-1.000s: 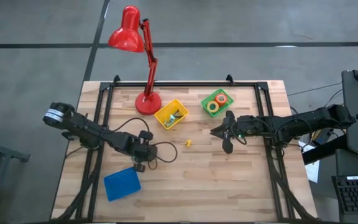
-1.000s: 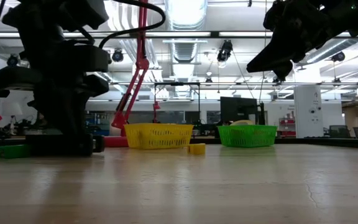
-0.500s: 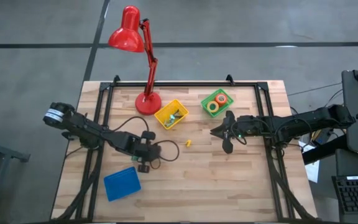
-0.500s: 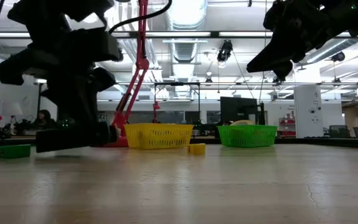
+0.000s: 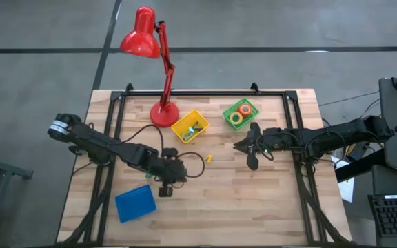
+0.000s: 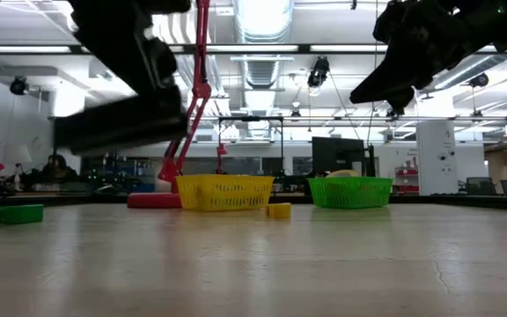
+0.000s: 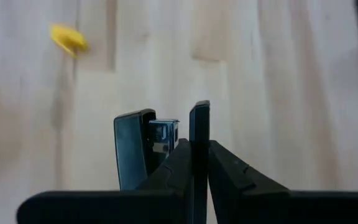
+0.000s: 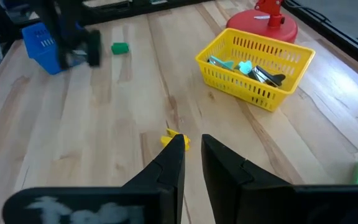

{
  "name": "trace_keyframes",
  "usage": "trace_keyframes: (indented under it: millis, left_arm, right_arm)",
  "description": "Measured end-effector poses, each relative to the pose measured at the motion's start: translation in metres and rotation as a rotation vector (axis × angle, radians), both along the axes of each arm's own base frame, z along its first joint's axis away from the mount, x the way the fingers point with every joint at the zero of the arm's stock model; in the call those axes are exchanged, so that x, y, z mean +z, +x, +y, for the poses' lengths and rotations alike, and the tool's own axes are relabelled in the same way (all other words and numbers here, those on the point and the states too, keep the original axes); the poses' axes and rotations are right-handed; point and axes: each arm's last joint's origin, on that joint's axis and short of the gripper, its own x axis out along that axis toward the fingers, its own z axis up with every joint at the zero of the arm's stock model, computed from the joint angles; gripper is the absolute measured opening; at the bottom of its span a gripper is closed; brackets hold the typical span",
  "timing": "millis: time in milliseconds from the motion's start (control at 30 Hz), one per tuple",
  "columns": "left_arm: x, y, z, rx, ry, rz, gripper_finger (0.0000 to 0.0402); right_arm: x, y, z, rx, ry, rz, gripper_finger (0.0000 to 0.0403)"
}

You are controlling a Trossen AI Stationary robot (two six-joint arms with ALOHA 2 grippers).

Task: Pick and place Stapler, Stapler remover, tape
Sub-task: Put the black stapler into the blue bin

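1. Left gripper (image 5: 167, 179) over the table's middle-left, just beyond the flat blue plastic tray (image 5: 135, 204); clamped tight on the slim black stapler (image 7: 132, 149), with a metal part of it showing between the fingers.
2. Stapler in the low view (image 6: 121, 132) well clear of the wooden tabletop (image 5: 253, 207), tilted, hanging in front of the red desk lamp (image 5: 143, 38). Nothing under it but bare wood.
3. Right gripper (image 5: 245, 147) hovering right of table centre, near the green mesh basket (image 5: 240, 114); fingers (image 8: 173, 163) barely apart, a narrow gap, nothing held. High above the table in the low view (image 6: 394, 84).
4. Ring-shaped tape rolls inside the green basket: one orange (image 5: 245, 109), one yellow-green (image 5: 236, 118), side by side. Cannot tell if more lie beneath.
5. Yellow mesh basket (image 8: 257, 62) beside the lamp's red base, holding small teal and metal items (image 8: 247, 68); kind not clear.
6. Small yellow piece (image 5: 209, 158) lying loose on the wood between the two grippers, apart from both baskets; just ahead of the right fingertips in the right wrist view (image 8: 176, 139).
7. Small green block (image 8: 120, 48) on the table near the blue tray, apart from the left gripper; at the left edge in the low view (image 6: 18, 213).
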Motion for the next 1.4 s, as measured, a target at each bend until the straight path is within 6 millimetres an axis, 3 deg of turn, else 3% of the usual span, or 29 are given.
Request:
trace_keyframes:
  millis: [267, 433, 667, 933, 1400]
  left_arm:
    - [0.036, -0.019, -0.035, 0.1, -0.151, 0.133, 0.0037]
    - [0.043, -0.034, -0.063, 0.122, -0.244, 0.182, 0.0039]
    - [0.035, -0.062, -0.089, 0.186, -0.212, 0.27, 0.0037]
    - [0.028, -0.081, -0.104, 0.293, -0.21, 0.301, 0.0041]
    - [-0.021, -0.099, -0.098, 0.384, -0.163, 0.422, 0.004]
  right_arm:
    - [-0.001, 0.0, 0.0, 0.019, -0.035, 0.011, 0.005]
    - [-0.001, 0.0, 0.0, 0.023, -0.041, 0.013, 0.005]
    - [-0.001, 0.0, 0.0, 0.038, -0.068, 0.016, 0.005]
    - [0.0, 0.0, 0.0, 0.053, -0.099, 0.005, 0.005]
    - [0.002, 0.001, 0.0, 0.059, -0.113, -0.013, 0.005]
